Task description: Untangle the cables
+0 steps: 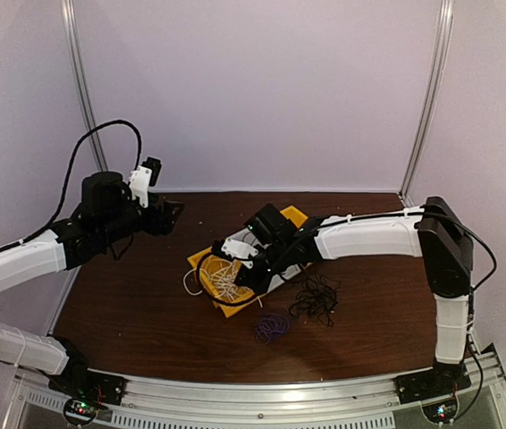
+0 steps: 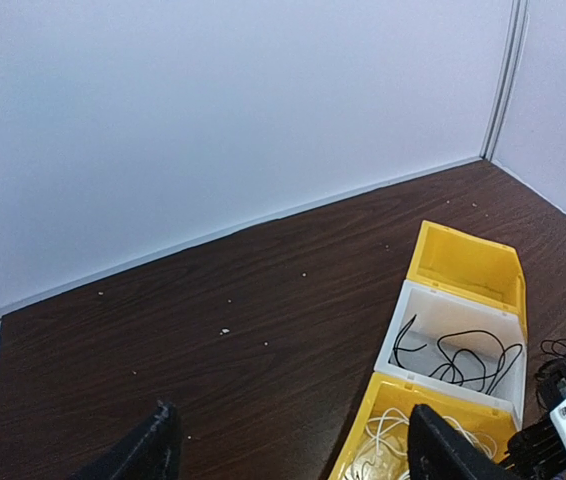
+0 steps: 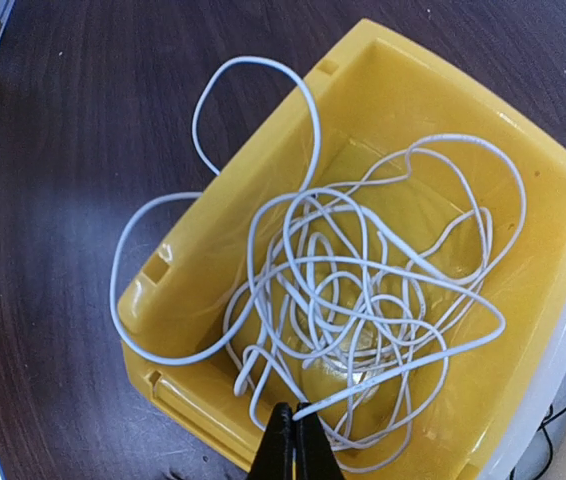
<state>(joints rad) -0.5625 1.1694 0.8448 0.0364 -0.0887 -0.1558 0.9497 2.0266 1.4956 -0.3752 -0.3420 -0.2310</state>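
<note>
- Over the yellow plastic bin (image 3: 423, 70), pinching thin white cord (image 3: 308, 250) with right gripper (image 3: 296, 415) clenched; heaped inside, overhanging the rim.
- Holding left gripper (image 2: 298, 455) spread wide, idle.
- Likely depositing; next: release, then fetch black cord tangle (image 1: 316, 299) off brown wooden table (image 1: 146, 313).

a dark brown wood-grain table (image 1: 146, 313) carries three open plastic bins touching in a row: a near yellow bin (image 3: 193, 250), a white bin (image 2: 431, 297) and a far yellow bin (image 2: 468, 262). a thin white cord (image 3: 113, 285) spills over the near bin's wall onto the wood. near the bins lie a loose black cable tangle (image 1: 316, 297) and a small purple cable coil (image 1: 272, 327).
</note>
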